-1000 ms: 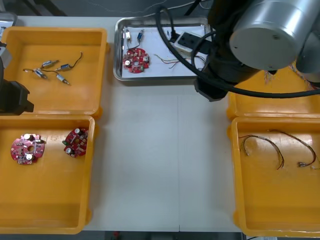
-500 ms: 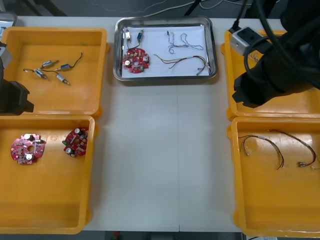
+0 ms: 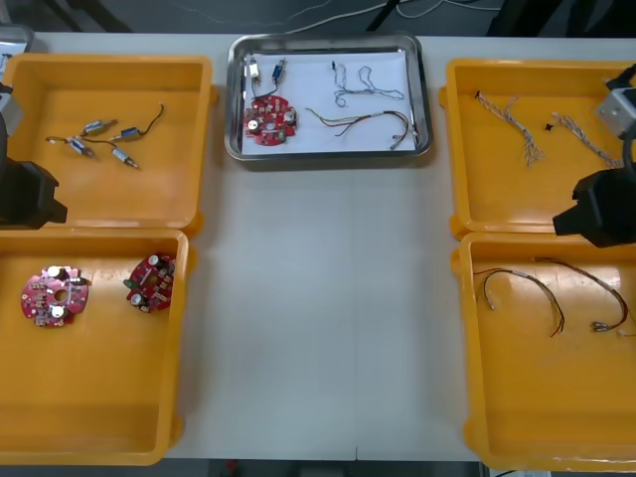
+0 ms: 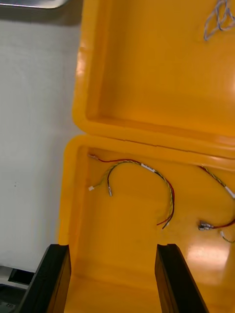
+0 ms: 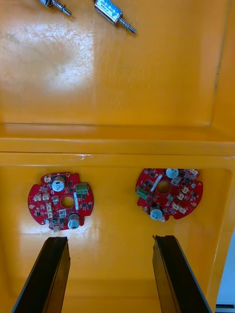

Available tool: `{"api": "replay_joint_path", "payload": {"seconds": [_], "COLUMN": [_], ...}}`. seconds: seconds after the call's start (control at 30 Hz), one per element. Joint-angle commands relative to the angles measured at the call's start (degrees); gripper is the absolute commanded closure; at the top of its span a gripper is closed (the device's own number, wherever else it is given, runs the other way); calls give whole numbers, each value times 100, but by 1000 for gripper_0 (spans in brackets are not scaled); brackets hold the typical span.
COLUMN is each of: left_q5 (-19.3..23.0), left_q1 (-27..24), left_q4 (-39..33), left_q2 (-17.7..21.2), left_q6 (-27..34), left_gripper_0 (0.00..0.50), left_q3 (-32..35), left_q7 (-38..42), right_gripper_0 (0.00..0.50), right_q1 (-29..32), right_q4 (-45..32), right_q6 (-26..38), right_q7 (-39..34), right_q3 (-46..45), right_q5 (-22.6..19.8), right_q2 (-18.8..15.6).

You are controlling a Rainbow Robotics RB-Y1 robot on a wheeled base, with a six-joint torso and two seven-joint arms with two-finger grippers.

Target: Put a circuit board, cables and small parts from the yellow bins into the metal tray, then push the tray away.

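The metal tray (image 3: 328,149), white inside, stands at the table's far middle. In it lie a red circuit board (image 3: 268,119), small metal parts (image 3: 266,70), a twisted blue and white cable (image 3: 364,81) and a red and yellow cable (image 3: 363,121). My right gripper (image 4: 113,279) is open over the near right yellow bin (image 4: 73,195), short of a red and yellow cable (image 4: 142,178). My right arm (image 3: 599,211) sits at the right edge. My left gripper (image 5: 112,279) hangs open over the near left bin, close to two circuit boards (image 5: 61,200) (image 5: 167,193).
The far left bin (image 3: 109,75) holds several small metal parts (image 3: 99,139). Blue and white cables (image 3: 517,119) lie in the far right bin, and two red and yellow cables (image 3: 522,288) in the near right one. Bare table (image 3: 318,318) runs between the bins.
My right arm has swung from above the tray out to the right edge, over the right bins, uncovering the tray. The left arm has not moved.
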Motion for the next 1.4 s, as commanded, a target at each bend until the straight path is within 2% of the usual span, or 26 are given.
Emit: {"api": "replay_joint_path", "payload": {"seconds": [0.03, 0.27, 0.4, 0.57, 0.93, 1.27, 1.4], "left_q5": [-49, -49, -49, -49, -49, -49, -49], "left_q1": [62, 62, 62, 62, 62, 62, 62], "left_q4": [-147, -147, -147, -147, -147, -147, -147], "left_q2": [201, 201, 201, 201, 201, 201, 201], "left_q6": [35, 35, 35, 35, 35, 35, 35], "left_gripper_0": [0, 0, 0, 0, 0, 0, 0], "left_q3": [176, 176, 176, 176, 176, 176, 176], "left_q7": [-479, -479, -479, -479, -479, -479, -479], "right_gripper_0": [0, 0, 0, 0, 0, 0, 0], "right_q1": [682, 1263, 1403, 1403, 1412, 1447, 1632], "right_q4": [-173, -190, -173, 12, 293, 583, 583], "right_q6": [18, 18, 18, 18, -13, -365, -646], "right_q7": [-151, -90, 16, 121, 429, 701, 816], "right_q3": [-776, -1251, -1216, -1084, -820, -469, -469], "right_q5": [-100, 76, 375, 533, 718, 999, 1104], "right_q2": [-283, -380, -380, -371, -169, 33, 200]}}
